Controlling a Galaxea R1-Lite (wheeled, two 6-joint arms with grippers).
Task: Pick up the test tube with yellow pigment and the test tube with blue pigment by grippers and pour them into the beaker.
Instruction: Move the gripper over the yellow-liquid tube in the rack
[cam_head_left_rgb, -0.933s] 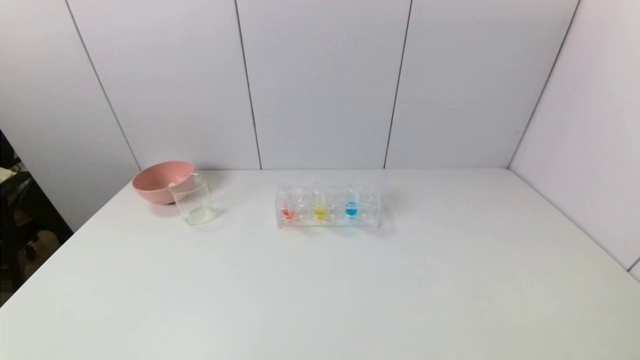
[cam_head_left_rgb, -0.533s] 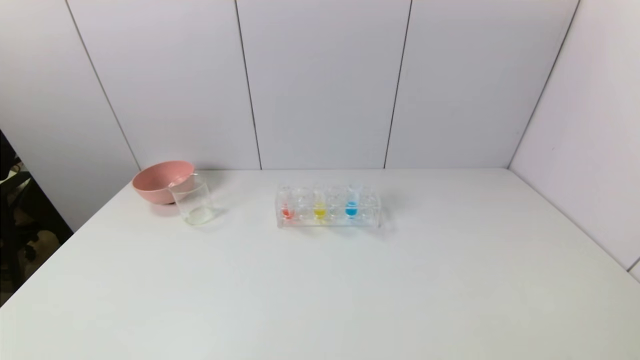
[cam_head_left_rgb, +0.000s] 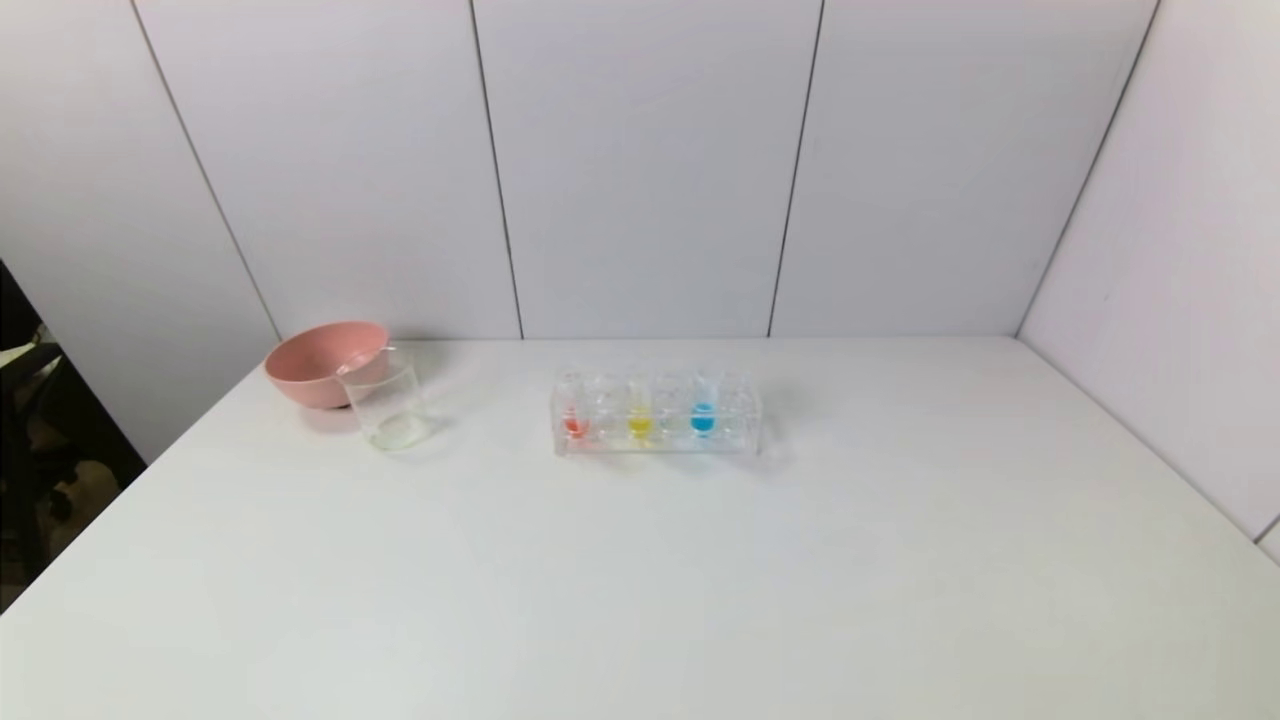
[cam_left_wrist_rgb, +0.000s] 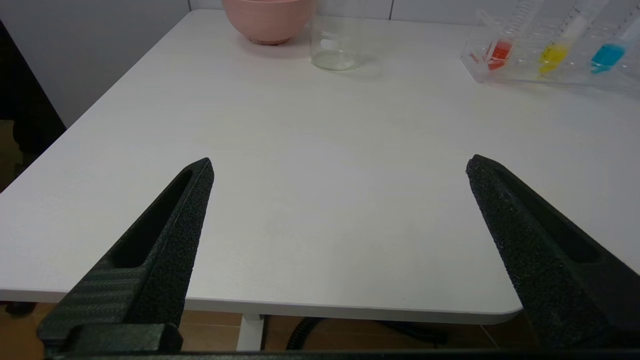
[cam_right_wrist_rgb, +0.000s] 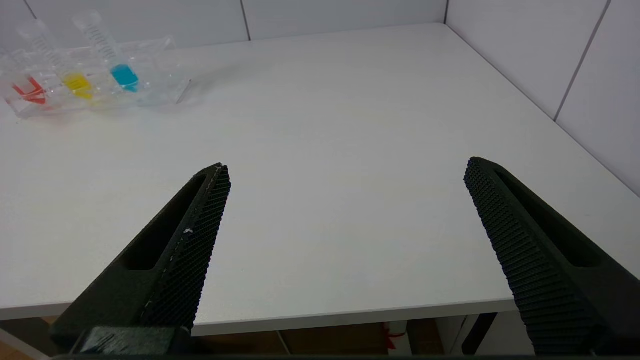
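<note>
The test tube with yellow pigment (cam_head_left_rgb: 639, 412) and the test tube with blue pigment (cam_head_left_rgb: 703, 408) stand upright in a clear rack (cam_head_left_rgb: 740, 432) at the table's middle back. The yellow tube (cam_left_wrist_rgb: 555, 47) (cam_right_wrist_rgb: 76, 80) and the blue tube (cam_left_wrist_rgb: 610, 50) (cam_right_wrist_rgb: 122, 75) show in both wrist views. The clear beaker (cam_head_left_rgb: 386, 403) (cam_left_wrist_rgb: 334, 47) stands left of the rack, empty. My left gripper (cam_left_wrist_rgb: 339, 167) hangs open over the table's near left edge, holding nothing. My right gripper (cam_right_wrist_rgb: 347, 170) is open over the near right edge, also empty. Neither arm shows in the head view.
A red-tipped tube (cam_head_left_rgb: 574, 415) stands at the rack's left end. A pink bowl (cam_head_left_rgb: 320, 362) sits just behind the beaker at the back left. White panel walls close the back and right sides. The white table (cam_head_left_rgb: 640, 580) stretches between the grippers and the rack.
</note>
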